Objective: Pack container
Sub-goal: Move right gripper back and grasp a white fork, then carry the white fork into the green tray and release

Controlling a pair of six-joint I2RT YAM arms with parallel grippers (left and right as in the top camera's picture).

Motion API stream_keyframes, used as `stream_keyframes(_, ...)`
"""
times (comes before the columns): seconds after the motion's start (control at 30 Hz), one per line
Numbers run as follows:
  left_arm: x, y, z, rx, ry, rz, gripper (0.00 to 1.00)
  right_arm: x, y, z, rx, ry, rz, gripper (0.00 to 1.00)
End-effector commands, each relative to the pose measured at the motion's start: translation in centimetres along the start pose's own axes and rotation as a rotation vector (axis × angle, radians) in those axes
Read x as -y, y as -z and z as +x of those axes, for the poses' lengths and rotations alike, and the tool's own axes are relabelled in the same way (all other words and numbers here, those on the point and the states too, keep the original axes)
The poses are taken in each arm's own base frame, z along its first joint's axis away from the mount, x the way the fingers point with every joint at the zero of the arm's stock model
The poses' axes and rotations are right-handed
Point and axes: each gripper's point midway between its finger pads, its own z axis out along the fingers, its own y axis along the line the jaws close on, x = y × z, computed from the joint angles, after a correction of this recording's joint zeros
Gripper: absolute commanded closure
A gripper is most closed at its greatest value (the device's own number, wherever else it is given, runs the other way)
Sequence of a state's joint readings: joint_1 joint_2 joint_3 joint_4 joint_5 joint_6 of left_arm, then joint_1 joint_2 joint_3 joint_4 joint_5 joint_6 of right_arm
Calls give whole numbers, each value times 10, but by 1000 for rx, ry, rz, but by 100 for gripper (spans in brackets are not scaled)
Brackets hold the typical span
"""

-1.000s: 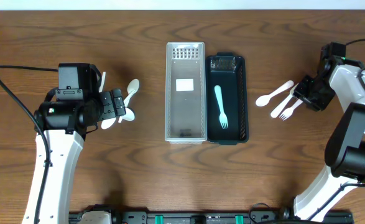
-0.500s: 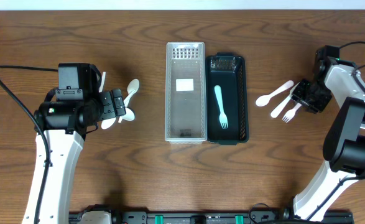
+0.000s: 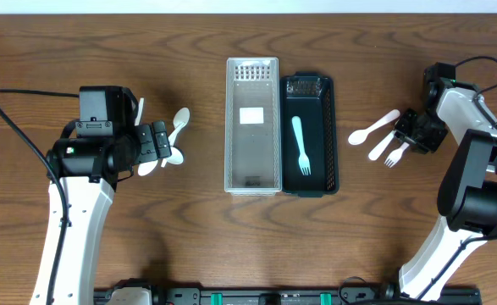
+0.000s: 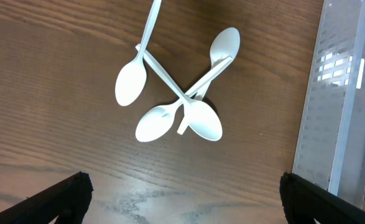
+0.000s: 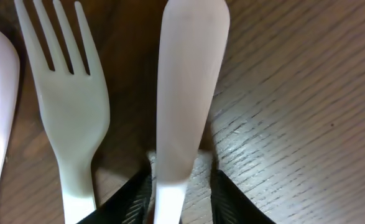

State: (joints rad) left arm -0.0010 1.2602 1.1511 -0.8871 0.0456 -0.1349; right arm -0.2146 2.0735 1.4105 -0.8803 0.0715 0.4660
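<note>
Overhead: fixed, looks straight down, far enough back to take in the table (image 3: 104, 51) across its full width.
Left wrist cam: high up, looking down past its jaws, which only clip the bottom corners. Spoon pile (image 4: 179, 112) is ahead of the jaws, clear bin (image 4: 331, 124) beyond the right-of-frame jaw. Overhead shares both: spoon pile (image 3: 168, 144), clear bin (image 3: 229, 127).
Right wrist cam: nearly on the wood. White handle (image 5: 188, 81) is between the jaws, white fork (image 5: 64, 93) just beside. Overhead shares the white fork (image 3: 394, 154).
</note>
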Motion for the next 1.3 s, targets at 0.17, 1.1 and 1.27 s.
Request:
stream_keyframes(0.17,-1,5,-6,18,13,-3,2,7,-15,15,-54,6,60,84)
stream_keyframes(1.1,-1,5,-6,18,13,-3,2,-204,198,112,504,568,-425,90)
stream_keyframes(1.27,-1,5,-6,18,13,-3,2,-222,121,123,367,593,-322,93)
